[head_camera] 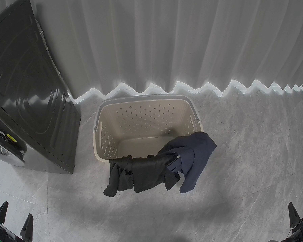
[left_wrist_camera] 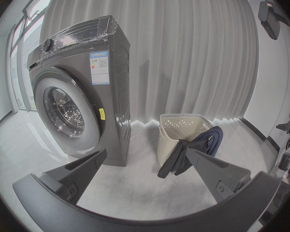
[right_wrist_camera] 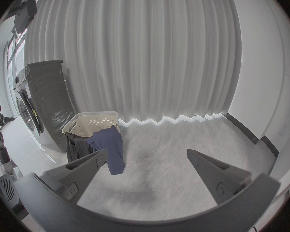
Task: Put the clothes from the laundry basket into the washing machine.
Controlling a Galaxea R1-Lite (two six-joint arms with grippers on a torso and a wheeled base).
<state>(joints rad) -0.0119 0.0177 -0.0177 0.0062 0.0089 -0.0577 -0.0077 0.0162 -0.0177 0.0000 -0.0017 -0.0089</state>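
The left gripper, its two dark wedge-shaped fingers spread wide and holding nothing, hangs well short of the cream perforated plastic laundry basket, off its near left side. The right gripper is likewise parted and empty, well apart from the basket on its near right side. A black garment is draped over the basket's near rim, hanging down the outside to the grey marble-pattern floor. A navy blue garment lies over the basket's near right corner, touching the black one and trailing outside. The dark grey front-loading washing machine stands just beside the basket's left side, its round glass door slightly ajar. A white pleated curtain hangs behind the basket.
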